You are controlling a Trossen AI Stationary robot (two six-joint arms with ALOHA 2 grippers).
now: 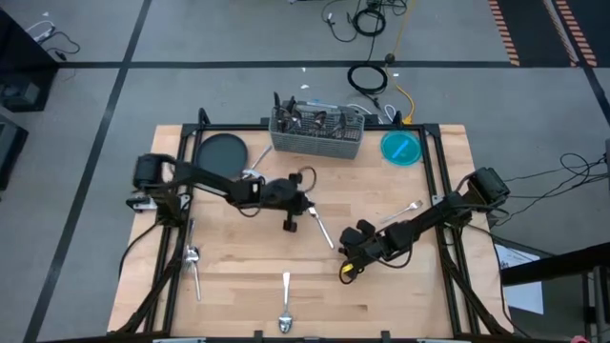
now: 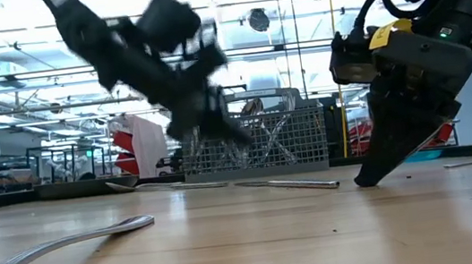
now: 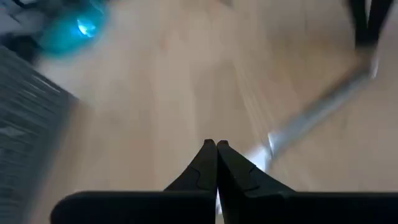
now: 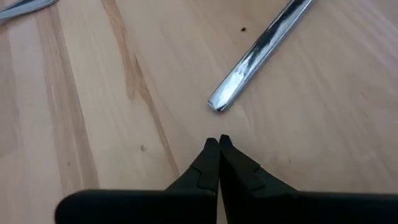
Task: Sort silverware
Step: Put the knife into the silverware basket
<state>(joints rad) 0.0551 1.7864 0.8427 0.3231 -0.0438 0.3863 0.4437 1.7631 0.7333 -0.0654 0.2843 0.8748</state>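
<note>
High view: the wooden table (image 1: 238, 286) fills the centre of the frame, with the wire-mesh caddy (image 1: 317, 141) at upper centre already holding several pieces of silverware, a dark plate (image 1: 221, 152) to its left and a teal dish (image 1: 401, 148) to its right. Loose pieces lie scattered: a knife (image 1: 322, 229) at centre, its long axis running from upper left to lower right; a fork (image 1: 402, 211) right of centre; a spoon (image 1: 285, 310) at the lower edge; another spoon (image 1: 193, 262) at lower left. The left gripper (image 1: 303, 204) sits just off the knife's upper end; the right gripper (image 1: 350, 250) sits just right of its lower end. Both are near, the right one marginally closer to a tip. Low view: the left arm appears blurred at upper left, in front of the caddy; the right gripper rests tip-down on the table at centre right, with the knife lying flat just left of it. Left wrist view: the left gripper's fingers are pressed together, holding nothing; a blurred metal piece lies to the right of the tips. Right wrist view: the right gripper (image 4: 217, 140) is likewise closed and empty, and the knife's near end lies just beyond its tips, the handle running away to the upper right. Judgement: either gripper must open before taking this knife.
</note>
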